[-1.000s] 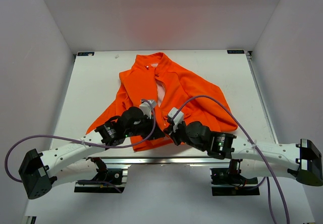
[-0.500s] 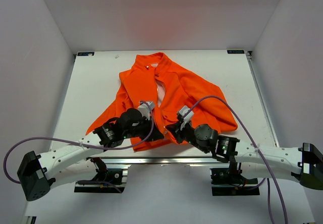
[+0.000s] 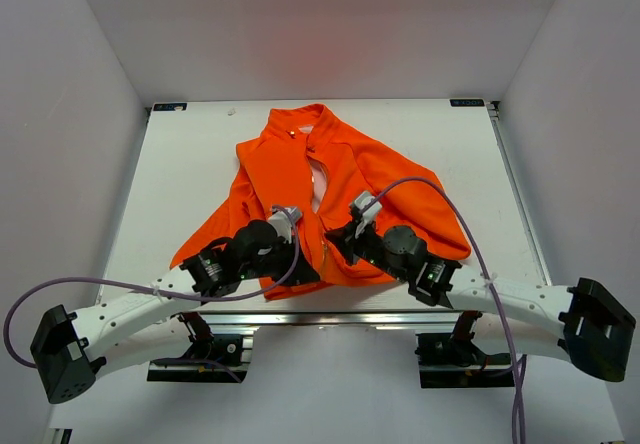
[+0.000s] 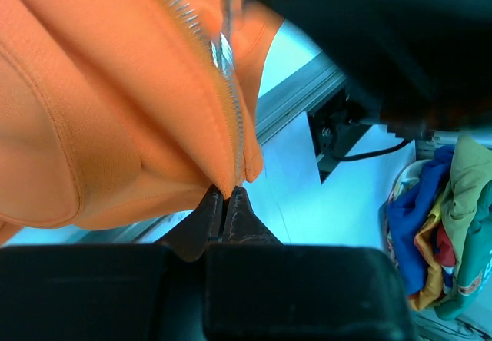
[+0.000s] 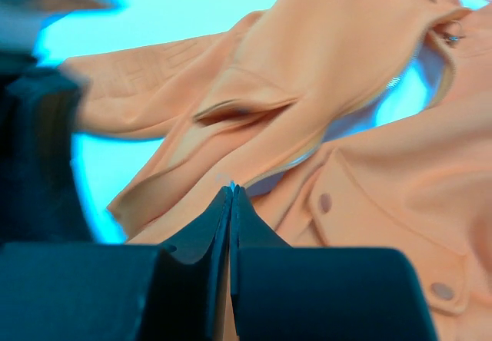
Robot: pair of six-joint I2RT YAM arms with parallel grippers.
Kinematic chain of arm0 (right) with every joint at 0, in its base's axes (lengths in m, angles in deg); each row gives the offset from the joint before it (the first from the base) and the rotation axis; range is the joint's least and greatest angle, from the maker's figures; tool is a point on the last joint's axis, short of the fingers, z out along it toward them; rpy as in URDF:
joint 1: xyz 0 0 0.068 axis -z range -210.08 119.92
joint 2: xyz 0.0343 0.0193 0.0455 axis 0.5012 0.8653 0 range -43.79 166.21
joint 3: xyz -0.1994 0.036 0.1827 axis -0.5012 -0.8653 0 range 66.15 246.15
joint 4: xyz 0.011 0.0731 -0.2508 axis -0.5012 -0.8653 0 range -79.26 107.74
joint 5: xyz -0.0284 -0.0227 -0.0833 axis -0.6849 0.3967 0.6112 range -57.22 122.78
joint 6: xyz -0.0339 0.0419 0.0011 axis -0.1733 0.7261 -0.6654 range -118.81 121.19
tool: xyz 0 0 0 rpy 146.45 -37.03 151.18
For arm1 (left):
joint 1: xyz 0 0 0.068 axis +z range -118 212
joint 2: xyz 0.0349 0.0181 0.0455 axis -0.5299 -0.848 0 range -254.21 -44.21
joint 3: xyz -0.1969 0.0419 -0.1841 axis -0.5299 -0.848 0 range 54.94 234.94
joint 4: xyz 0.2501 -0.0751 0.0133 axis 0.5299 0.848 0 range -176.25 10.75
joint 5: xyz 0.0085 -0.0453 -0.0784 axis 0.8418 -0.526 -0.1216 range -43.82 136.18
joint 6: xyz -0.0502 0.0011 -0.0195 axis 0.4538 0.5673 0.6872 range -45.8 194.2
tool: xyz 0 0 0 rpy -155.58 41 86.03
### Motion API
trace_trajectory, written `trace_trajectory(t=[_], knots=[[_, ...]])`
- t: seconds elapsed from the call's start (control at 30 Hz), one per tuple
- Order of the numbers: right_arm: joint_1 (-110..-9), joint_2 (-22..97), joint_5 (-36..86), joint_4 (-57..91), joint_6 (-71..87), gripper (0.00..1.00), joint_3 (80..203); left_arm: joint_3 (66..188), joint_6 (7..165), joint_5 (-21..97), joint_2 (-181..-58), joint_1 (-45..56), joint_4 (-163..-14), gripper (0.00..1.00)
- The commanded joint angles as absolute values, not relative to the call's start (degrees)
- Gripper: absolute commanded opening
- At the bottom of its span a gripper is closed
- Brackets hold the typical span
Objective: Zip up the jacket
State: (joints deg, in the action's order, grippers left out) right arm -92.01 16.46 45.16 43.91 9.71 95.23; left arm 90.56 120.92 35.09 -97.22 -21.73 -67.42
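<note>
The orange jacket [image 3: 370, 174] lies spread on the white table, collar at the far side, front partly open over pale lining. My left gripper [image 3: 303, 267] is at the hem near the table's front edge. In the left wrist view it [image 4: 225, 195] is shut on the hem corner at the foot of the zipper teeth [image 4: 232, 118]. The silver slider [image 4: 224, 51] sits a short way up. My right gripper [image 3: 335, 239] is just beyond it. In the right wrist view it [image 5: 232, 190] is shut with a thin pale sliver, apparently the zipper pull, pinched at its tips.
The table's metal front rail [image 4: 304, 95] runs just under the hem. A heap of coloured clothes [image 4: 438, 226] lies below, off the table. White walls enclose the table on three sides. A flap pocket with snaps [image 5: 361, 203] lies right of the right gripper.
The right gripper has moved away from the front edge, up the jacket's centre line. The left gripper has stayed at the hem, and the lower front now lies straighter.
</note>
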Motion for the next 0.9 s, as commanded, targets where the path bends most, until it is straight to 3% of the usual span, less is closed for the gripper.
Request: trace_trajectory(t=[0.0, 0.5, 0.87], knots=[[-86.17, 19.56, 43.96, 52.72, 9.97, 0.0, 97.96, 88.96, 122.89, 30.28, -96.06, -22.05, -62.43, 0.0], [-70.52, 44.78, 38.86, 60.81, 6.82, 0.0, 112.28, 85.45, 129.92, 28.96, -88.51, -22.05, -55.13, 0.0], [-60.23, 71.31, 33.41, 63.09, 8.91, 0.0, 139.84, 83.42, 137.83, 26.93, -77.98, -22.14, -46.7, 0.0]])
